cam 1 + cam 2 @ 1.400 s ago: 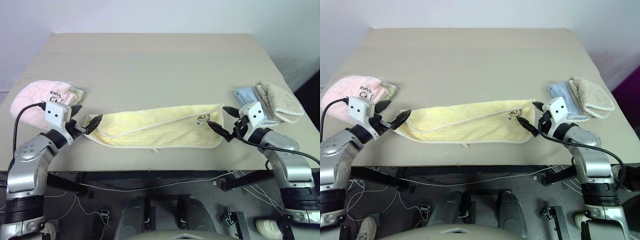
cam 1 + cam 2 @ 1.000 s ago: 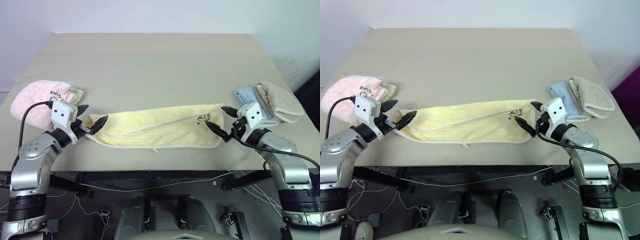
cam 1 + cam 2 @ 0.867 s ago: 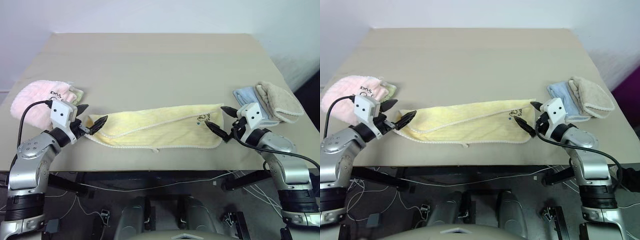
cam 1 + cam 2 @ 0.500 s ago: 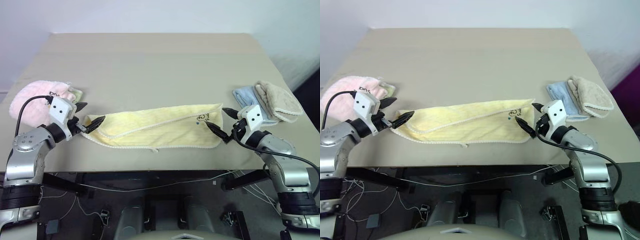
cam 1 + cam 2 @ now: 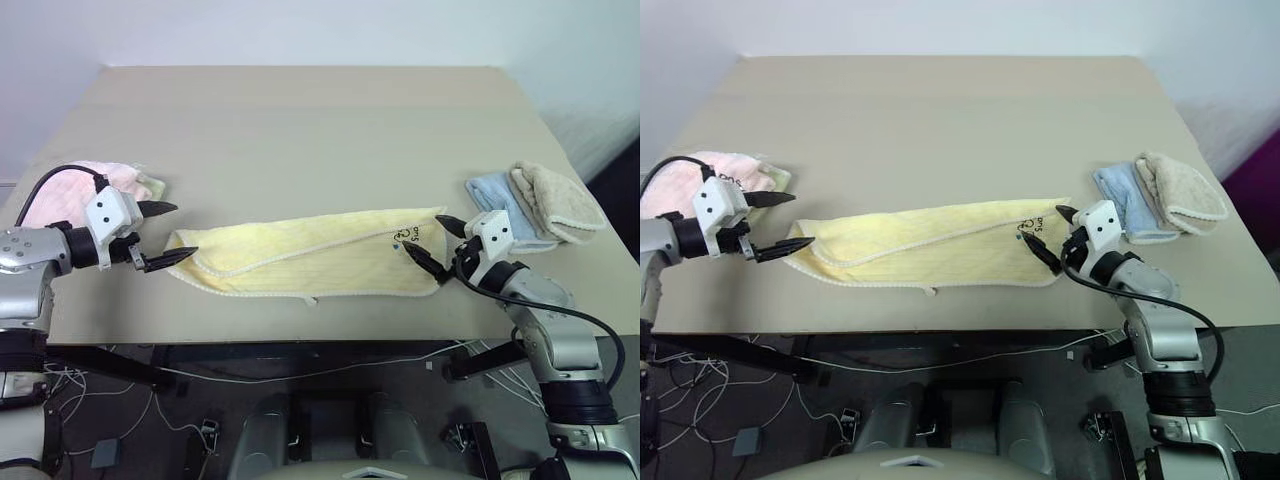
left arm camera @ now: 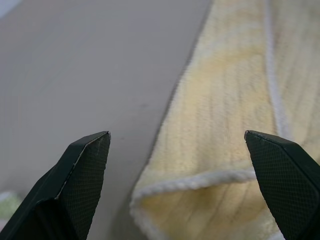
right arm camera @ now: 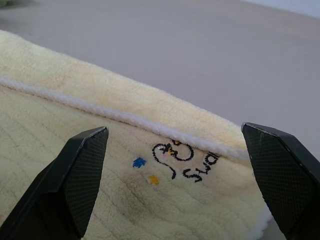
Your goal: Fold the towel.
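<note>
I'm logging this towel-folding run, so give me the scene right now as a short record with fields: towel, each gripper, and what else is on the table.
towel: yellow towel, lying folded lengthwise in a long strip near the table's front edge, logo at its right end
left gripper: left gripper open, just off the towel's left end, holding nothing
right gripper: right gripper open, at the towel's right end by the logo
table: tan table
other items: pink towel at left; light blue towel and beige towel folded at right

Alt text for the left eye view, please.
A yellow towel, folded into a long strip, lies across a table; open left gripper and right gripper sit at its ends. Pink towel far left, blue towel and beige towel right.
</note>
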Controlling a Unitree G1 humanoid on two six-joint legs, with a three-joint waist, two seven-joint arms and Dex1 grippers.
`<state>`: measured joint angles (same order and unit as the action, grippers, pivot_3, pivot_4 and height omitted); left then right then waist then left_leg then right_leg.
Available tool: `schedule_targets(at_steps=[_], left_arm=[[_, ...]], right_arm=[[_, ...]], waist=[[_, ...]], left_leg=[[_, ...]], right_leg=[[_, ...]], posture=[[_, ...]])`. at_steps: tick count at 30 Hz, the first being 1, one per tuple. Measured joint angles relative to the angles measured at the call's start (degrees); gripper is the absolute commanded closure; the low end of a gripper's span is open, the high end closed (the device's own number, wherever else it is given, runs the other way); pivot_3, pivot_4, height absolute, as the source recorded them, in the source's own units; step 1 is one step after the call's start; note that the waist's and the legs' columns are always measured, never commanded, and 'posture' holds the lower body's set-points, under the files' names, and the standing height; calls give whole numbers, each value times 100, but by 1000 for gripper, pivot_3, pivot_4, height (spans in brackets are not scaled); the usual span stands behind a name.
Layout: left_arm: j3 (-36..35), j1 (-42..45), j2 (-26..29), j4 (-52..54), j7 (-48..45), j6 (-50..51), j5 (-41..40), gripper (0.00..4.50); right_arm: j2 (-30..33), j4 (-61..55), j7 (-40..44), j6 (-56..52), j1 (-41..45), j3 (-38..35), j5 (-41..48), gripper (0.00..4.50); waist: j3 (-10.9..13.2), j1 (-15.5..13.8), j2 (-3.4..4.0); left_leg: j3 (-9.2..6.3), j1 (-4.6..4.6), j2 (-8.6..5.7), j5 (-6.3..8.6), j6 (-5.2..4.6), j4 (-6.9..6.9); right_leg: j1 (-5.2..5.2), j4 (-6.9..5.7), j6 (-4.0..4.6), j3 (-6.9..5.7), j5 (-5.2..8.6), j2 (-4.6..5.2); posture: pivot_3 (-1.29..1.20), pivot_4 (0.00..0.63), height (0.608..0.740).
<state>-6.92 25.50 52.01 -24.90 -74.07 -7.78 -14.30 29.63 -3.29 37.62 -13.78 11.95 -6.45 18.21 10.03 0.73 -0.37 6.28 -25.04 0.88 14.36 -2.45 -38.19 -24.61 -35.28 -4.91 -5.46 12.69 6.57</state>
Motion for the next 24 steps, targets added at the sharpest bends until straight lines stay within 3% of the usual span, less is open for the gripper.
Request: schedule_targets(at_steps=[7, 19, 22, 24], left_arm=[[640, 282, 91, -460, -686, -935, 470, 0], [1320, 997, 25, -1545, -542, -2681, 1388, 0], [1344, 1063, -25, -1631, -542, -2846, 1382, 603], [1344, 1074, -62, -1689, -543, -2888, 1370, 1231]], right_arm=[[2, -89, -49, -8, -144, -21, 4, 23], [5, -174, -184, -28, -246, -73, 3, 23], [5, -187, -189, -26, -254, -77, 3, 0], [7, -187, -189, -24, -254, -81, 3, 0]], waist=[[0, -10, -1], [0, -13, -1], [0, -12, -1], [0, -8, -1]], left_leg=[[0, 0, 0, 1, -1, -1], [1, 0, 1, 2, -7, -3], [1, 0, 1, 2, -8, -3], [1, 0, 1, 2, -8, -3]], right_leg=[[0, 0, 0, 0, 0, -1], [1, -2, -1, 0, 0, -2], [1, -3, -1, 0, 0, -2], [0, -3, -1, 0, 0, -3]], posture=[[0, 150, 740], [0, 150, 740], [0, 150, 740], [0, 150, 740]])
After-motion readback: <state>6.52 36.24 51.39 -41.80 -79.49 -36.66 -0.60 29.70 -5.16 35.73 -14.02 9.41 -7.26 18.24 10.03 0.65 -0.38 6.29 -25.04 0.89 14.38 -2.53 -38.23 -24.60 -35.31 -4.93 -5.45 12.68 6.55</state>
